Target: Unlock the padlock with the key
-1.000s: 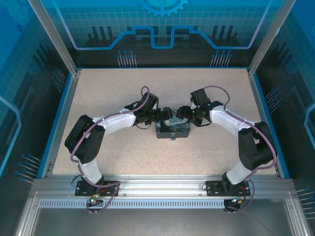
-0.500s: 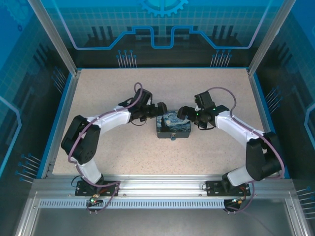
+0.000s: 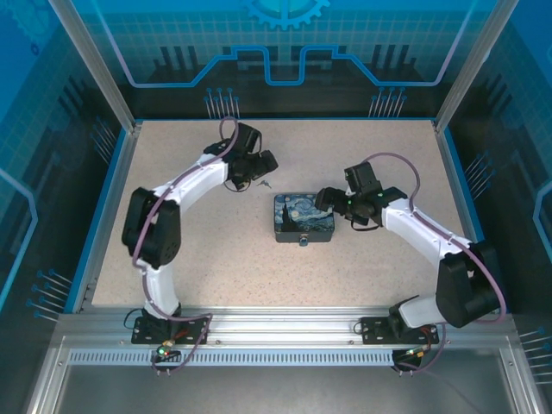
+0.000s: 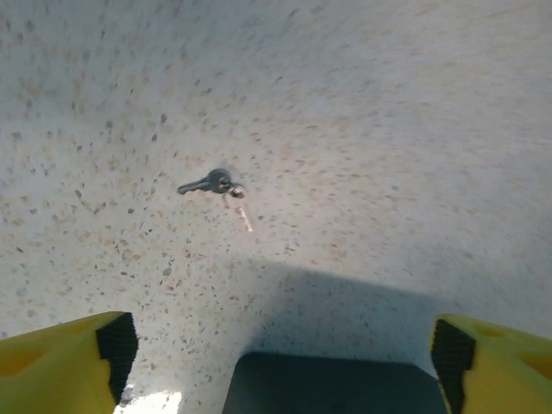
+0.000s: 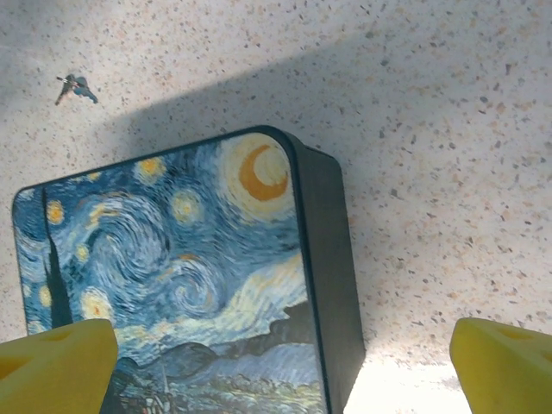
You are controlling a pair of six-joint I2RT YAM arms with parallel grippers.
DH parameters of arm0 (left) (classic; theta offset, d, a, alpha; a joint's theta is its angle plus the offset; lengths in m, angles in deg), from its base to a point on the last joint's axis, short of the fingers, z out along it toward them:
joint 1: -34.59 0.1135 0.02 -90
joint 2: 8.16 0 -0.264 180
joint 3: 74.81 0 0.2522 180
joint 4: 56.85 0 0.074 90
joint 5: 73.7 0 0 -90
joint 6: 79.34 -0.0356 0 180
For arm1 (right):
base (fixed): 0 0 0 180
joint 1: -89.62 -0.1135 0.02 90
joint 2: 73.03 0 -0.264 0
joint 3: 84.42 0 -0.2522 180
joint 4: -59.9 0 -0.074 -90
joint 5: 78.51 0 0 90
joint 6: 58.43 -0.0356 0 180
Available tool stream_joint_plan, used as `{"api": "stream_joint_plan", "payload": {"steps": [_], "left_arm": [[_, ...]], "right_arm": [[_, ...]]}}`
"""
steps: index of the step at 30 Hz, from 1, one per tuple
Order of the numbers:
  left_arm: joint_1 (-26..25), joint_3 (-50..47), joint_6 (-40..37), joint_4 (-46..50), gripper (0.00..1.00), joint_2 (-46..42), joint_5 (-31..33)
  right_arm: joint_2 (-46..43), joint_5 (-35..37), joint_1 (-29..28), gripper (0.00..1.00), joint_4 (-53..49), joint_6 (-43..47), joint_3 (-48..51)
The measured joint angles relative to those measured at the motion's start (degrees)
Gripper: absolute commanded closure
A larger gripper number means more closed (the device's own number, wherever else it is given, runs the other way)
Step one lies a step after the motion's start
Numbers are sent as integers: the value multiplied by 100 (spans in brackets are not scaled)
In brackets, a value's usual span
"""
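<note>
A flat bench (image 3: 198, 250) with a pale, beige, stone-like surface flecked with dark specks, edged by a blue rim. Around it stand blue see-through walls (image 3: 52, 172) printed with circuit-style lines and a cog shape, held by aluminium posts. A ribbed aluminium rail (image 3: 276, 332) runs along the near edge.

Near the middle lies a rectangular box (image 3: 304, 217) with rounded corners and dark sides. Its glossy lid is printed with a Starry Night painting: blue swirls, yellow stars and an orange crescent moon. The padlock (image 3: 303, 241), a tiny grey lump, sits at the middle of the box's near side.

The key (image 4: 216, 184), a thin dark-grey metal sliver with a small ring and a paler piece attached, lies flat on the bare bench just beyond the box's far-left corner.

The left pincer (image 4: 278, 345) hovers near the key, its yellow fingertips spread wide, grasping nothing. The right pincer (image 5: 280, 366) hangs over the box's right end, likewise released and empty.
</note>
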Motion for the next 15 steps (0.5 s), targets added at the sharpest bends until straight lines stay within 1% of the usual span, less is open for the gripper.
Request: {"api": "stream_joint_plan", "payload": {"steps": [4,6,9,15], "left_arm": [[-70,597,984,605,27,669,238],[-136,977,1469,960,35,890,417],[-223,1635,2094,1381,40,1113,667],[-273,2516,2865,1888,41,1502,909]], "right_arm": [[-210,-50,0,0,-7,46,162],[-345,-157,0,0,11,61,240],[-457,-302,0,0,46,59,291],[-485,-492,2,1,122,50,409]]}}
